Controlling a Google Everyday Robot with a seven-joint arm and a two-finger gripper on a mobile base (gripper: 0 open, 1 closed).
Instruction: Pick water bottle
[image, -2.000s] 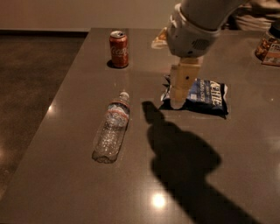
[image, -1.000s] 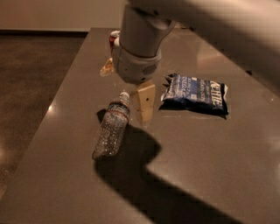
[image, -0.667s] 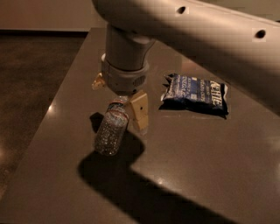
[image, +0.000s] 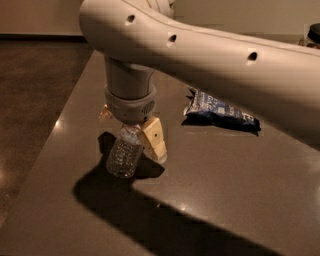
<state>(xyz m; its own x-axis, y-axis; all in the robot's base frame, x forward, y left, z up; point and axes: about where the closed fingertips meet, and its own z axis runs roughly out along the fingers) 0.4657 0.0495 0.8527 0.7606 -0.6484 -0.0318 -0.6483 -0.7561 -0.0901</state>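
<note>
My gripper (image: 131, 131) hangs near the chip bag (image: 220, 111), fingers apart astride the neck end of the water bottle (image: 123, 156) lying on the table (image: 225, 190). If I close this far off-centre, the slick, crinkled plastic may squirt out or roll away.

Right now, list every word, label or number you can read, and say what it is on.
On the blue snack bag: white lettering, too blurred to read.
On the water bottle: nothing readable; the gripper sits over its cap end, jaws open.
</note>
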